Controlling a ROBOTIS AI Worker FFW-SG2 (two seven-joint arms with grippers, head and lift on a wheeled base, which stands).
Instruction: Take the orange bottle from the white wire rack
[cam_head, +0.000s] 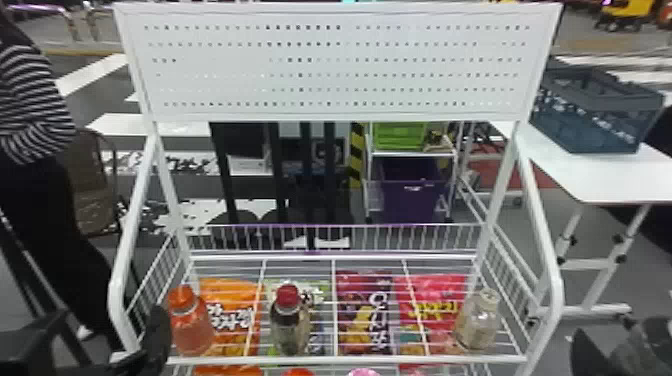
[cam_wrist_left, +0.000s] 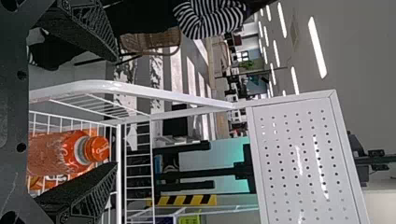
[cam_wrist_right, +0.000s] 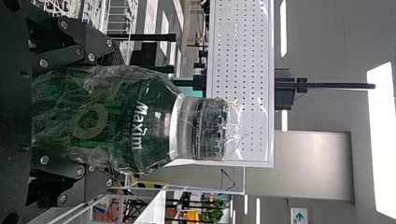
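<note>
The white rack (cam_head: 340, 67) stands ahead. The left gripper (cam_head: 111, 317) has its fingers wide apart; the right gripper (cam_head: 590, 352) grips a wrapped green bottle (cam_wrist_right: 105, 116). The orange bottle (cam_head: 192, 325) – upright – stands at the rack's left end, near the left gripper.

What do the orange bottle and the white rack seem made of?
The bottle: probably glossy plastic, perhaps glass, with highlights on its shoulder. The rack: likely painted or coated metal, smooth, judging by slim wires, bent tubes and white sheen.

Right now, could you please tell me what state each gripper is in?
Left gripper: open, holding nothing.
Right gripper: closed on a green, plastic-wrapped jar.
</note>
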